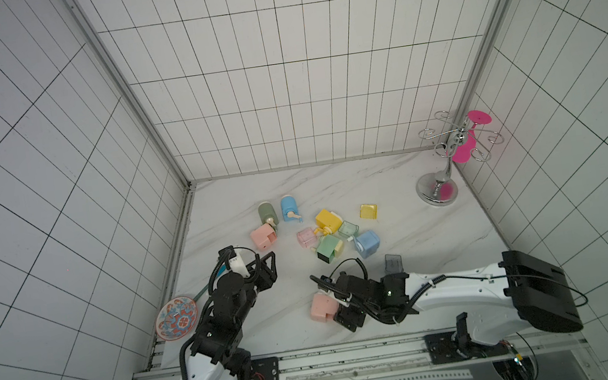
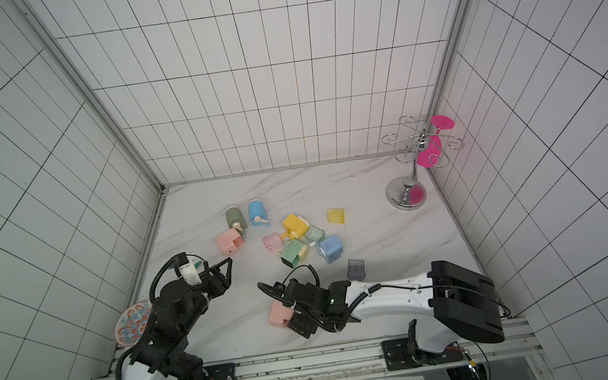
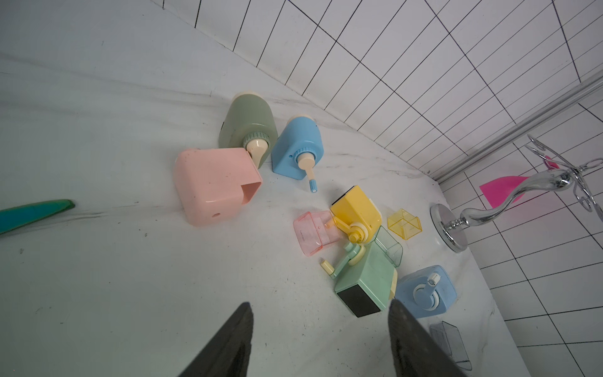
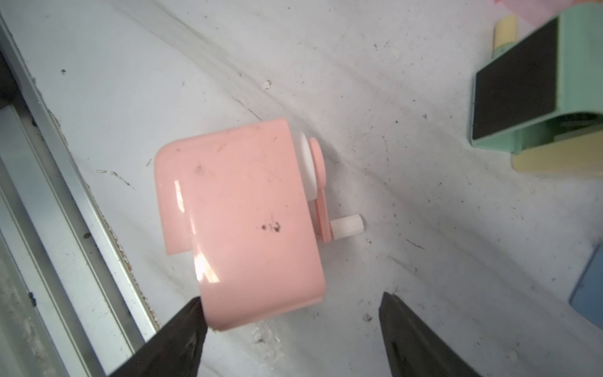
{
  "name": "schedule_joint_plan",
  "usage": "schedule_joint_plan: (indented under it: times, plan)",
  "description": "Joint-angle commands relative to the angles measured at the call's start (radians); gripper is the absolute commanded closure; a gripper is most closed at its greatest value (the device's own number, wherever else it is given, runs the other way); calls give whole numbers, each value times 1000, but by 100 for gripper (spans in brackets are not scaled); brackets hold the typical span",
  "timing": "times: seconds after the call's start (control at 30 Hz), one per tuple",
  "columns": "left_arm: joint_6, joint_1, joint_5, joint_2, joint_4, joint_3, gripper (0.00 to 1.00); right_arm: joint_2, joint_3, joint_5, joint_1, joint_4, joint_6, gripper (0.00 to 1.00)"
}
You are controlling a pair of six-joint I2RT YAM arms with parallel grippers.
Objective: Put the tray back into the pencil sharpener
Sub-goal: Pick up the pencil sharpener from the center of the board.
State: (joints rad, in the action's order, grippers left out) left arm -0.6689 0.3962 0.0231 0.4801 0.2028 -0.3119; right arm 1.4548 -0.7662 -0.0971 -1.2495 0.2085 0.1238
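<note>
Your pink sharpener [image 4: 238, 209] is lying on the marble surface [image 4: 408, 147], low and centre in both top views, with its crank handle [image 4: 346, 227] sticking out to the side. The right fingers [image 4: 176, 336] are spread wide open right at it. One tip touches the sharpener's near corner and the other sits clear of it over bare surface, so nothing's gripped.

The pink see-through tray [image 1: 306, 238] is mid-frame in the top views, well apart from that sharpener. It's in the pile, right beside the yellow sharpener [image 1: 327, 219] and the mint sharpener [image 1: 328, 248]. A green tray [image 1: 348, 229], a yellow tray [image 1: 368, 211] and a blue sharpener [image 1: 367, 242] are in the same bunch, and a grey tray [image 1: 393, 263] sits just above the right arm.

Left of the pile there's another pink sharpener [image 1: 263, 236] with its slot gaping, touching an olive sharpener [image 1: 267, 212].

The left fingers [image 3: 228, 346] are open too, hovering over bare surface with nothing between them.

There's a patterned plate [image 1: 176, 318] at lower left and a metal rack [image 1: 448, 162] at far right.
</note>
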Motion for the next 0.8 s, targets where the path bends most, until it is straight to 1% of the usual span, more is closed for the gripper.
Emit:
schedule_joint_plan:
  times: [0.0, 0.13, 0.2, 0.23, 0.33, 0.43, 0.5, 0.53, 0.57, 0.67, 0.77]
  plan:
    - [17, -3, -23, 4, -38, -19, 33, 40, 15, 39, 13, -110, -73, 18]
    - [23, -3, -30, 6, -40, -25, 33, 76, 8, 79, 14, -137, -83, 27]
    - [28, -3, -31, 6, -44, -30, 33, 86, 14, 88, 16, -150, -92, 36]
    - [27, -3, -32, 7, -48, -33, 33, 87, 15, 90, 16, -153, -94, 39]
    - [20, -3, -59, 8, -89, -39, 33, 87, 24, 104, 22, -172, -103, 52]
    - [36, -3, -84, 20, -121, -53, 33, 79, 31, 132, 26, -188, -113, 75]
    - [75, -3, -93, 31, -120, -76, 33, 55, 38, 159, 31, -189, -115, 90]
    - [101, -3, -98, 36, -121, -87, 33, 35, 42, 169, 33, -191, -113, 96]
    - [128, -3, -109, 42, -128, -99, 33, 17, 48, 180, 37, -189, -108, 100]
    - [289, -4, -183, 59, -149, -155, 34, -93, 58, 292, 77, -149, -83, 100]
    - [559, -3, -364, 69, -143, -238, 33, -224, 52, 446, 168, -53, -4, 100]
